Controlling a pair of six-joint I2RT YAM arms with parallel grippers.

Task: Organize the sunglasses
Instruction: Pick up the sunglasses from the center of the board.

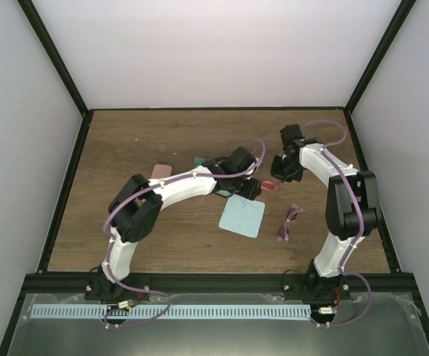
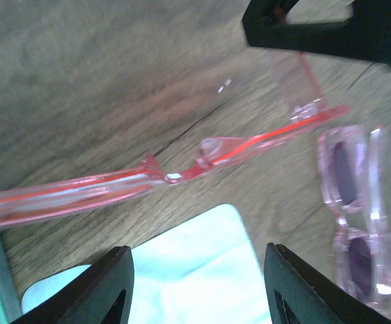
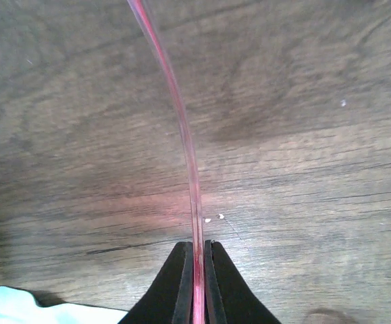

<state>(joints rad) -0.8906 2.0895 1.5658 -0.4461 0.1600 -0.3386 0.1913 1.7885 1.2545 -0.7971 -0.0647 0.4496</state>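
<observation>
The right gripper (image 3: 196,248) was clamped on a thin arm of the translucent red plastic sunglasses (image 2: 249,145), mid-table beside the pale blue square cloth (image 1: 242,216). The left gripper (image 2: 196,260) hung open over them. Folding them would want a steady hold and gentle pressure near the hinge. No writing was legible.

No text, label, brand, number or sign for you to read in any of the three views (the left wrist view is motion-blurred as well).
</observation>
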